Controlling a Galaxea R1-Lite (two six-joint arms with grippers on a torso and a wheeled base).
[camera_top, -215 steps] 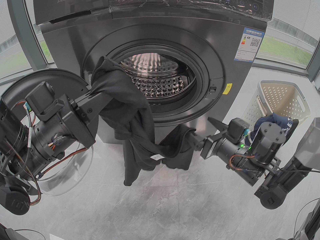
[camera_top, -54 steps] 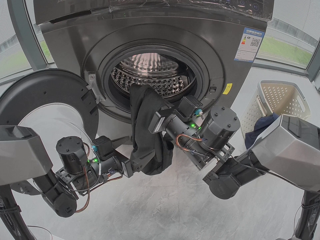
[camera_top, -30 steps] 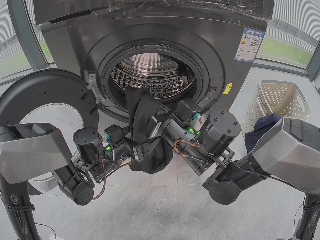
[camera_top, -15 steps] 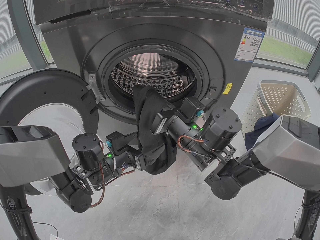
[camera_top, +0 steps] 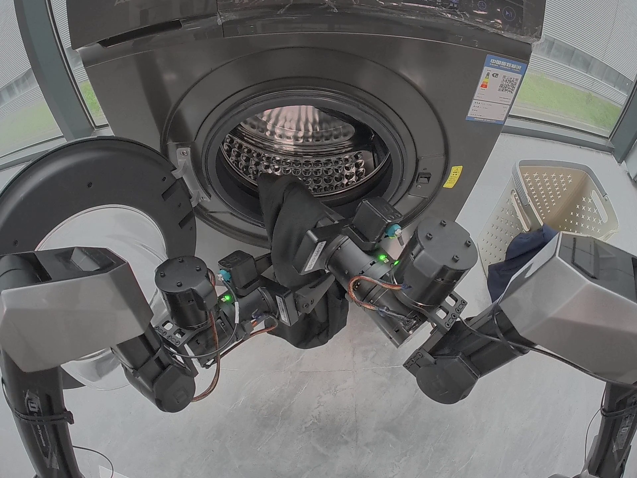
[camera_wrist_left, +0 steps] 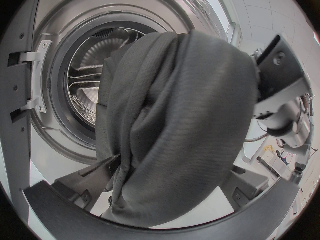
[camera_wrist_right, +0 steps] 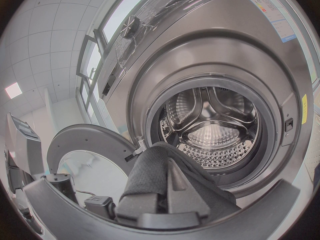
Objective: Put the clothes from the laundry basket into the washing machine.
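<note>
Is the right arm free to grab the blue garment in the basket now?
Probably not: its fingers are shut on the black garment draped at the washer's mouth. It must release first.

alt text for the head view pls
The right gripper is shut on a black garment draped over the drum rim of the open washing machine, while the open left gripper straddles its hanging end. The door stands open on the left; a laundry basket holding blue clothing stands on the right.

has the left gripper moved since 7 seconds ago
Yes. The left gripper dropped from beside the washing machine opening to below its rim, under the dark garment.
</note>
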